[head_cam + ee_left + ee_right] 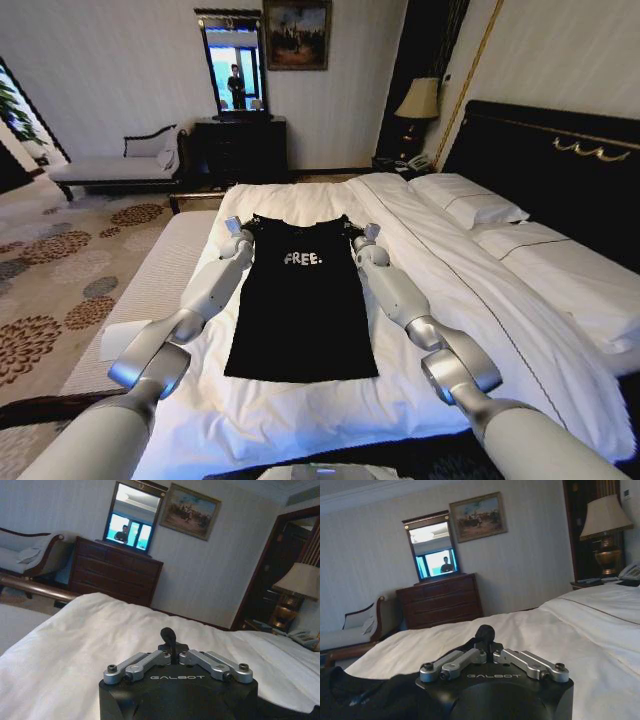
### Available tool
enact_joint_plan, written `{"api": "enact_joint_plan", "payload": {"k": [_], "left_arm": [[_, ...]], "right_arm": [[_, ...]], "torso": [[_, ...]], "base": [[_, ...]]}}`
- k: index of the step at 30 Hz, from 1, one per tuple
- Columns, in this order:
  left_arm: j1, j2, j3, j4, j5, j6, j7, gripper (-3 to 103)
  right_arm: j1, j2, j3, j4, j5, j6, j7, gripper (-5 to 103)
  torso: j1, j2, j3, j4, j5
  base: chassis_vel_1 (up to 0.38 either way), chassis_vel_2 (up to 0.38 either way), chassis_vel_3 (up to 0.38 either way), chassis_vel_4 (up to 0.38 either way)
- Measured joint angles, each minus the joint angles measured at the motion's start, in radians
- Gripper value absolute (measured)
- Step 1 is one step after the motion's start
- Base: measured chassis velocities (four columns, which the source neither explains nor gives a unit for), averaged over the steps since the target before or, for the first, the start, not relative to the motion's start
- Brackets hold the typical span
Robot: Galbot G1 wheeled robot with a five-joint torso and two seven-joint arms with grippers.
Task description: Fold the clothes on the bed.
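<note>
Early in the fold, by the look of it: black T-shirt (300, 320) spread flat and face up on the white bed (520, 340), collar end away from the robot, hem end nearer, white letters (302, 259) readable on the chest, pillows (470, 200) well off to the right. No fold visible in the cloth yet.

Both arms stretched forward along the 2 long sides of the garment. Left gripper (236, 230) at the left sleeve, low over the bedding; right gripper (369, 238) at the right sleeve, likewise low.

Left wrist view: fingers (170, 636) drawn together into 1 dark tip, linkage bars pulled inward, white duvet beyond. Right wrist view: fingers (485, 631) closed the same way, dark fabric of the shirt lying just beside and below the gripper body. Closed in both cases, then, with cloth pinched between them.

Likely step: carrying the gripped shoulder end for a first fold.

Next move, as a judgement: needs the pinch kept on both sides at once, and an even carry so that the soft fabric travels as 1 sheet, without dragging the bedding or skewing the hem. Worth watching for a slip on 1 side, which would twist the shirt.
</note>
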Motion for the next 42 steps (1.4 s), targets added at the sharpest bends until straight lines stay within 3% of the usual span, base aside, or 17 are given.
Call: {"api": "enact_joint_plan", "payload": {"k": [7,12,35,42], "left_arm": [[0.088,0.029,-0.026,-0.101,0.015,-0.015,-0.008,2],[0.216,0.066,-0.047,-0.231,0.05,-0.041,-0.005,2],[0.591,0.136,-0.122,-0.552,0.144,-0.125,-0.014,2],[0.788,0.16,-0.182,-0.696,0.175,-0.139,-0.021,2]], "right_arm": [[-0.1,-0.02,0.0,0.109,-0.034,0.007,0.004,1],[-0.229,-0.043,-0.003,0.23,-0.073,0.019,0.028,1],[-0.597,-0.106,0.027,0.567,-0.157,0.044,0.056,1],[-0.773,-0.124,0.083,0.696,-0.201,0.066,0.053,1]], "torso": [[0.0,0.0,0.0,0.0005,0.0],[0.0,0.0,0.0,0.0,0.0002],[0.0,0.0,0.0,0.0002,0.0001],[0.0,0.0,0.0,0.0002,0.0]], "base": [[0.0,0.0,0.0,0.0],[0.0,0.0,0.0,0.0],[0.0,0.0,0.0,0.0],[0.0,0.0,0.0,0.0]]}}
